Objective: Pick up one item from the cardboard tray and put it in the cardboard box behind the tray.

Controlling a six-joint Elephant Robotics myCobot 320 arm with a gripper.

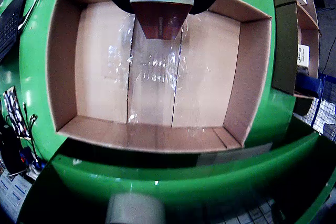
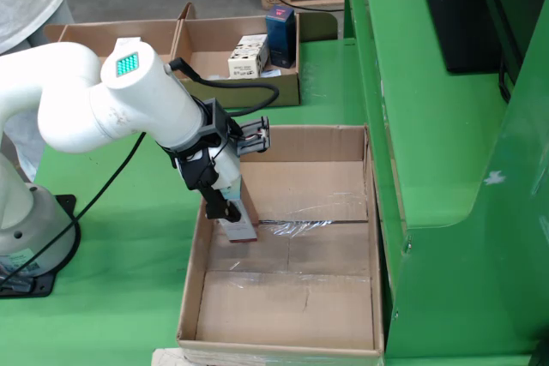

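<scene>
Cardboard box (image 2: 292,293) lies open right under the claw (image 2: 230,212), which holds a small carton (image 2: 238,222) upright, its long side pointing down.

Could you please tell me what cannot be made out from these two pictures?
- Held carton: top cut off by the wrist view's edge, label unreadable.
- Gripper: one jaw hidden behind the carton in the fixed view.
- Tray: the white box in its right compartment has print too small to read.

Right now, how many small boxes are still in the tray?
3, in the fixed view: a white box and a dark blue box, side by side in the tray's right compartment, and another white box in the left one. Others may be hidden.
</scene>
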